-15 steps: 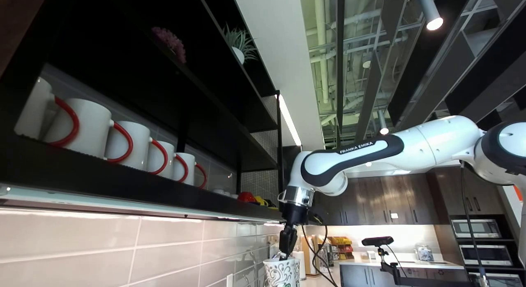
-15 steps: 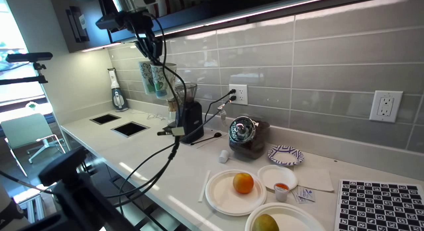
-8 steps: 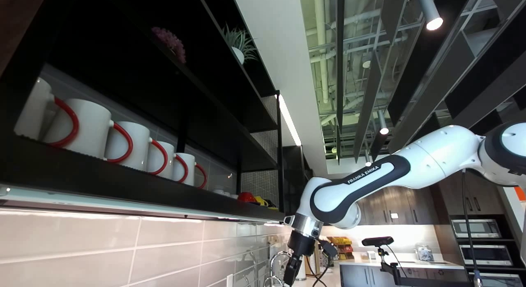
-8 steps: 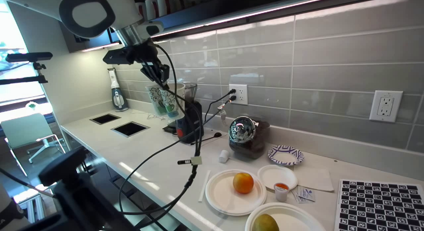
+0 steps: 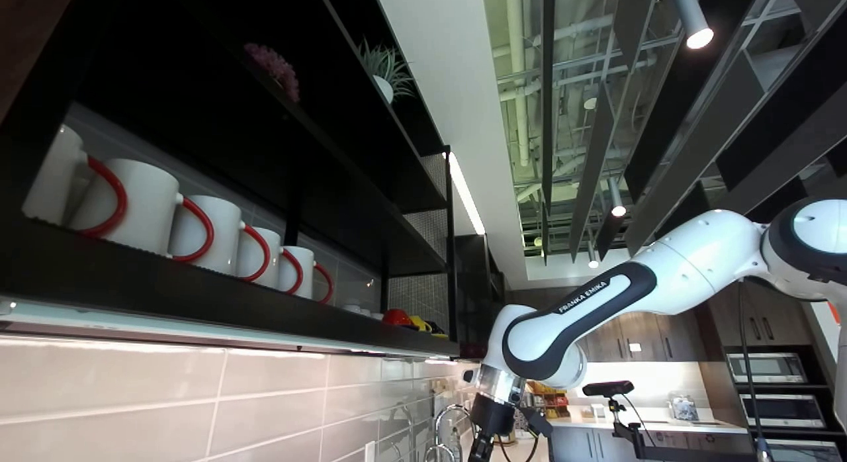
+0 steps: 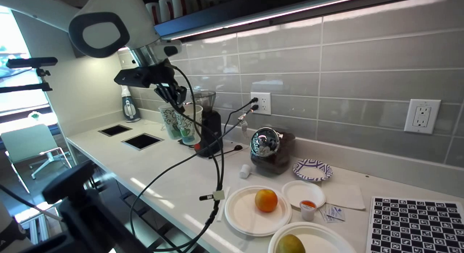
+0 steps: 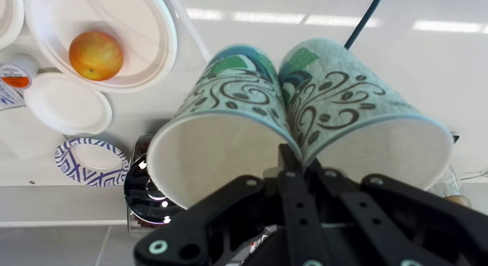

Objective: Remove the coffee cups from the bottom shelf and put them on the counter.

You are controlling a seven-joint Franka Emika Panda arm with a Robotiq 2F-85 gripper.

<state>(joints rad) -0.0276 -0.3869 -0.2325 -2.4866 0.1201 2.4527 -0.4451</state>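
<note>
Two pale tapered coffee cups with green-teal patterns hang side by side, mouths up: the left cup [image 7: 240, 83] and the right cup [image 7: 335, 94] in the wrist view. In an exterior view, they are the nearer cup [image 6: 190, 128] and the farther cup [image 6: 169, 120]. My gripper [image 7: 299, 163] is shut on their touching rims, one finger inside each cup. They are low over the white counter [image 6: 163, 169]; I cannot tell whether their bottoms touch it. The bottom shelf [image 5: 198, 293] is above, also in an exterior view [image 6: 217, 19]. The cups are out of view there beside the mugs.
White mugs [image 5: 142, 204] with red handles stand on the shelf. A coffee grinder [image 6: 210, 128] is close behind the cups. Cables [image 6: 217, 173] hang from the wrist. Plates [image 6: 250, 224], an orange fruit [image 6: 266, 200] and a chrome-lidded jar [image 6: 266, 142] lie toward the counter's near end.
My gripper has come down with both cups, from just under the shelf to near the counter, and shifted slightly right in an exterior view. The grip on the cups has stayed shut.
</note>
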